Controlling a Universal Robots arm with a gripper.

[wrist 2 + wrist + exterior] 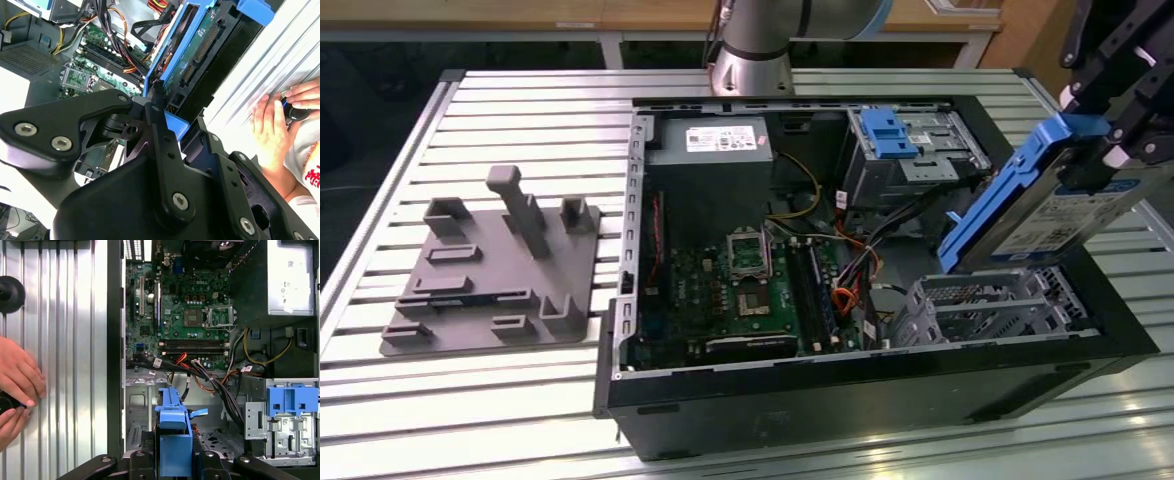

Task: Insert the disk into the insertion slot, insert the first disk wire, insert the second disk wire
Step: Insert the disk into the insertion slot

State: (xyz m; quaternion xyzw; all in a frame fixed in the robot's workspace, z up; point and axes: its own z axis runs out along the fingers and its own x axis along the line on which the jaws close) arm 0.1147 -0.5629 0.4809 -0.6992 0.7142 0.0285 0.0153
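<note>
The disk is likely stiff, dense and easily harmed by knocks, so it is best taken by the long edges of its blue carrier, not the labelled face. The pincer is clenched on its upper end and holds it tilted in the air. Its lower end hangs just above the insertion slot inside the open computer case on the tabletop.
</note>
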